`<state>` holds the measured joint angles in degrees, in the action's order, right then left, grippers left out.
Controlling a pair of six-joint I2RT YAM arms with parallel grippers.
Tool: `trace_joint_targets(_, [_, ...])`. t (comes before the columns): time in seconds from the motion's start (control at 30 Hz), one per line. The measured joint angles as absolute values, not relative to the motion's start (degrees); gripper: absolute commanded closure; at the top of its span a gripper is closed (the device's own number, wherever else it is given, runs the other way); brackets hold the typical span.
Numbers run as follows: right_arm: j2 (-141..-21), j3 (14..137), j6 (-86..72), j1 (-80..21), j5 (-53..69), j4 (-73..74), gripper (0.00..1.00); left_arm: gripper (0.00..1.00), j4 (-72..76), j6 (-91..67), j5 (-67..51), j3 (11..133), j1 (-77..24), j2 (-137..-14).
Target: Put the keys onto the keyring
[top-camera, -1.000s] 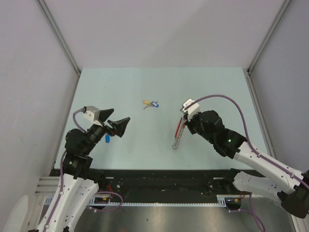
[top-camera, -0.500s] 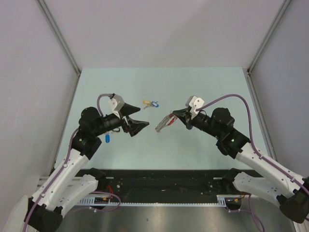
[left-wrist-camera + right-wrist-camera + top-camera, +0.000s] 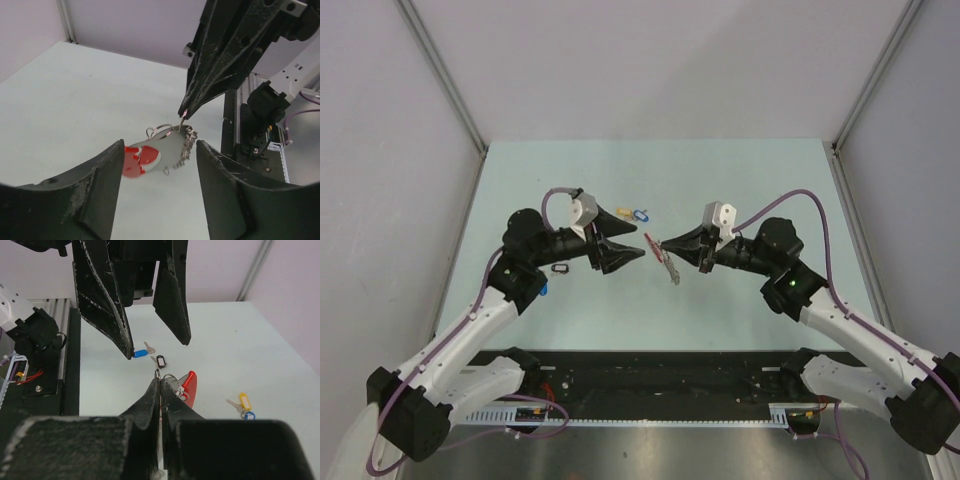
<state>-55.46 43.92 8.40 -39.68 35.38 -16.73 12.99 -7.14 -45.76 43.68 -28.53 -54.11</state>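
Note:
My right gripper point(image 3: 663, 243) is shut on a wire ring of the keyring point(image 3: 668, 263), which hangs above the table with its chain and red tag point(image 3: 189, 385). In the left wrist view the keyring point(image 3: 156, 151) dangles from the right fingertips point(image 3: 184, 110), in line with the gap of my open left gripper point(image 3: 159, 145) and touching neither finger. My left gripper point(image 3: 632, 240) faces the right one closely. A yellow key point(image 3: 623, 212) and a blue key point(image 3: 641, 215) lie together behind the grippers. Another blue key point(image 3: 140, 353) lies by the left arm.
A small black loop-shaped tag point(image 3: 559, 267) lies on the table under the left arm and shows as the black tag point(image 3: 160, 360) in the right wrist view. Grey walls stand on three sides. A black rail point(image 3: 660, 375) runs along the near edge.
Both arms swung in to the middle. The right gripper lifted the keyring higher and turned it toward the left gripper, whose jaws have narrowed somewhat.

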Motion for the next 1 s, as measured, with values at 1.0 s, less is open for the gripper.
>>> trace_joint_targets(1.0, [-59.5,43.9,7.1,-41.9,38.0,-21.5,1.0,0.75,15.5,-4.3,-48.4,40.1,-30.2,-52.5])
